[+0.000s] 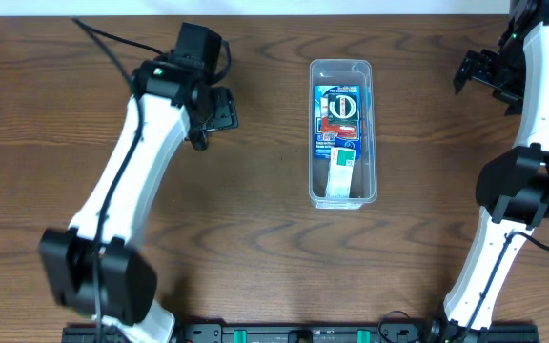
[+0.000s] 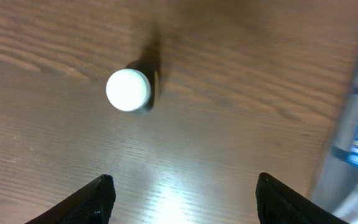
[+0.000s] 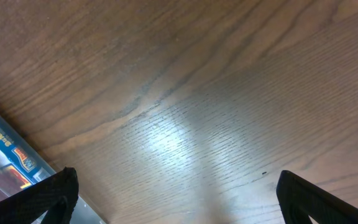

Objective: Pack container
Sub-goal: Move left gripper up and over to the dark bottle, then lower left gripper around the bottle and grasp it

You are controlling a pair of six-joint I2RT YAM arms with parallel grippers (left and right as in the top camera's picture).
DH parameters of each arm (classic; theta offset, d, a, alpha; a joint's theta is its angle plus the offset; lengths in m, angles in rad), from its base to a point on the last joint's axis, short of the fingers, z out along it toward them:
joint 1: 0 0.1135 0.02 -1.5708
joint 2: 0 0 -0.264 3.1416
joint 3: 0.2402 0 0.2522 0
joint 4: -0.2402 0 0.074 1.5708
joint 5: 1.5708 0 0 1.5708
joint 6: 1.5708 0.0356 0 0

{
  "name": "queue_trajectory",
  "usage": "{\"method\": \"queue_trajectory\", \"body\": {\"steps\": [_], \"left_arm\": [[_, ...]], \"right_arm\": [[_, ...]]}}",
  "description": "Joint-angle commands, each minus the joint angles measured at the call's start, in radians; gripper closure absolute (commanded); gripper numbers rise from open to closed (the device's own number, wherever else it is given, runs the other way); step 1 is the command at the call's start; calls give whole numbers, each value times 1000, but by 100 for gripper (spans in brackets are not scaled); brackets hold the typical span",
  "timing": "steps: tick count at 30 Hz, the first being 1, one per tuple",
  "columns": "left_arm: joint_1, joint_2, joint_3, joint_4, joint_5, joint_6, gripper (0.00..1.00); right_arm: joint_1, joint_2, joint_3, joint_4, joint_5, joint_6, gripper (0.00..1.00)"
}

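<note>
Left gripper (image 2: 185,179): seen open, empty, near upright white-capped bottle (image 2: 129,90).
Right gripper (image 3: 178,173): seen open, empty.
Container (image 1: 341,72): judged light, stiff, slick; best gripped at rim.

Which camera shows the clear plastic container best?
The overhead view: the whole container shows, with boxes inside. The left wrist view catches only a blurred edge; the right wrist view, just a corner.
</note>
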Motion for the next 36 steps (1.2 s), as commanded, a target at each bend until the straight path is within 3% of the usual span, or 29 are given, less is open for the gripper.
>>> {"method": "queue_trajectory", "body": {"steps": [1, 10, 14, 17, 36], "left_arm": [[51, 59, 1, 4, 6, 16, 26], [154, 75, 1, 23, 46, 80, 26], [153, 77, 1, 38, 79, 111, 25], [153, 77, 1, 60, 101, 125, 19], [153, 195, 0, 75, 92, 128, 20]], "right_arm": [[-2, 2, -3, -1, 0, -11, 1], [-2, 2, -3, -1, 0, -11, 1], [-2, 2, -3, -1, 0, -11, 1], [-2, 2, -3, -1, 0, -11, 1], [-2, 2, -3, -1, 0, -11, 1]]}}
